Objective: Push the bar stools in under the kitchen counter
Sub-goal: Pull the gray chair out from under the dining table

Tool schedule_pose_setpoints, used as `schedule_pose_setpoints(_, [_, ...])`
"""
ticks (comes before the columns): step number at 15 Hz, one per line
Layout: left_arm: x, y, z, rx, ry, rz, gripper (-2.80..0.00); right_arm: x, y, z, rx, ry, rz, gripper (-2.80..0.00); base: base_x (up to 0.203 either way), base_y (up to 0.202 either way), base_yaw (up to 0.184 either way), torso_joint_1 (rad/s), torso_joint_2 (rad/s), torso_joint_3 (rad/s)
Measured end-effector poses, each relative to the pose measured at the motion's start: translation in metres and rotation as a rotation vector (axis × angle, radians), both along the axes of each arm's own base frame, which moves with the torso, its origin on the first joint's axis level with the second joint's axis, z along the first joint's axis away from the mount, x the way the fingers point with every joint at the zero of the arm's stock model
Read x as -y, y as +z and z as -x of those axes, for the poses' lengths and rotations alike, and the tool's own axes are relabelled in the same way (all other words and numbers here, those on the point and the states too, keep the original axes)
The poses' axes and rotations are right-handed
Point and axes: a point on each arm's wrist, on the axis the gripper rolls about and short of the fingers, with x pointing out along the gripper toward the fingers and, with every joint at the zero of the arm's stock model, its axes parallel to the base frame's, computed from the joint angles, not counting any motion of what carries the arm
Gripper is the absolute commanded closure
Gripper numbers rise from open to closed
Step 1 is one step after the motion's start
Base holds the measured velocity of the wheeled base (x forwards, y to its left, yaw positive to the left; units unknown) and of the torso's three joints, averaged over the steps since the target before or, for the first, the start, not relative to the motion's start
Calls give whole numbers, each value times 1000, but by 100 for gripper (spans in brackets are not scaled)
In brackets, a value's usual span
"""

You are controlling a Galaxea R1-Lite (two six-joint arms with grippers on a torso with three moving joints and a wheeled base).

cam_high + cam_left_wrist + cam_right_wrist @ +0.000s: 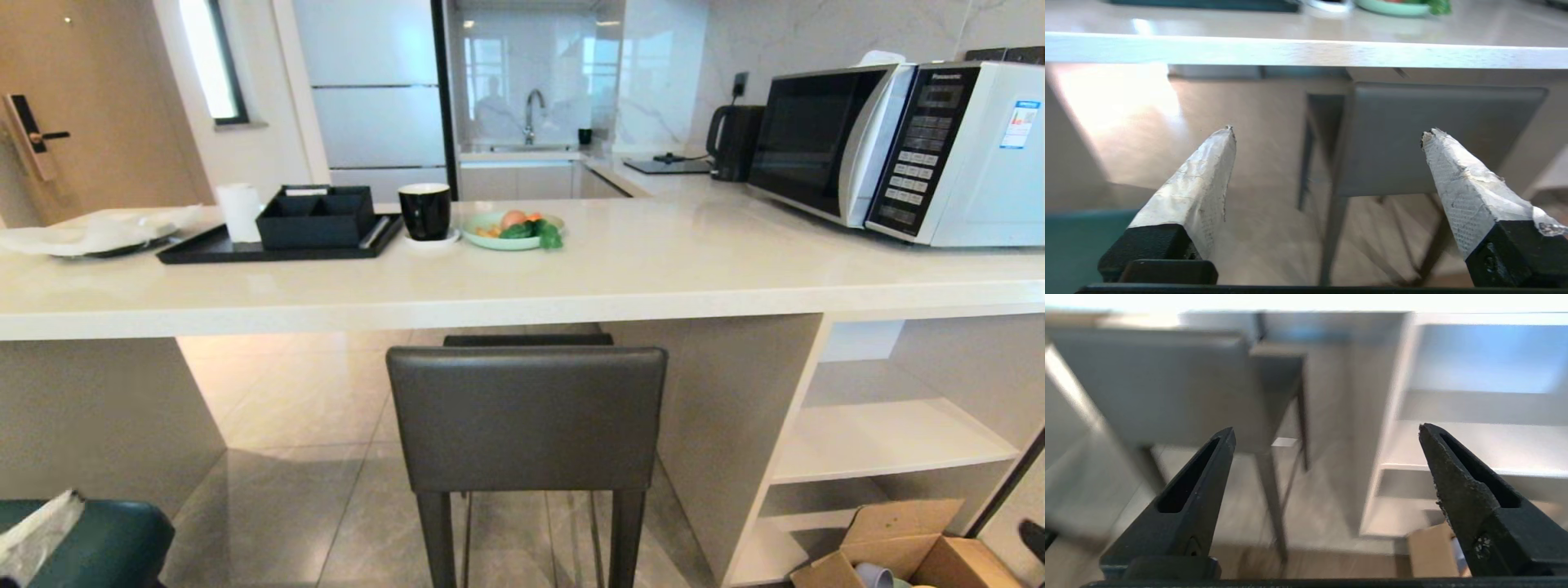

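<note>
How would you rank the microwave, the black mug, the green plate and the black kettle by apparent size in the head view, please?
1. microwave
2. black kettle, though it stands farther back than the mug and plate
3. green plate and black mug: too alike to rank.

The off-white table (653, 278) carries a black tray (204, 249), a black cup (424, 211) on a white saucer, a green plate (490, 238) of vegetables and a white microwave (898, 151). On the grey tiled floor (310, 457) stand a dark grey stool (526, 416), a teal stool (106, 539) and a cardboard box (939, 555) near the white shelves (882, 445).
</note>
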Motion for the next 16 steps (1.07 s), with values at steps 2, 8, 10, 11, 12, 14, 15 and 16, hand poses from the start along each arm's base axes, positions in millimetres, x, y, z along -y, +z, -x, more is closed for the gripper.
schedule_pose_setpoints(2, [7,8,-43,-50,-78,10,-280,-6,8,-37,-72,80,10,-280,0,0,0,0,0,0])
schedule_pose_setpoints(8, [19,-43,-129,-161,-465,39,-280,-35,-27,-125,-208,356,-27,-280,0,0,0,0,0,0])
schedule_pose_setpoints(10, [15,-64,-147,-185,-555,49,-280,-43,-45,-141,-225,467,-49,-280,0,0,0,0,0,0])
schedule_pose_setpoints(11, [13,-76,-154,-197,-587,51,-280,-46,-55,-148,-239,499,-53,-280,0,0,0,0,0,0])
schedule_pose_setpoints(12, [12,-88,-160,-210,-615,53,-280,-49,-64,-154,-252,524,-56,-280,0,0,0,0,0,0])
schedule_pose_setpoints(14, [11,-112,-170,-245,-668,50,-280,-55,-87,-166,-283,577,-61,-280,0,0,0,0,0,0])
schedule_pose_setpoints(15, [12,-121,-176,-260,-688,48,-280,-58,-97,-173,-291,592,-62,-280,0,0,0,0,0,0])
schedule_pose_setpoints(16, [13,-126,-186,-260,-702,45,-280,-61,-109,-181,-295,605,-62,-280,0,0,0,0,0,0])
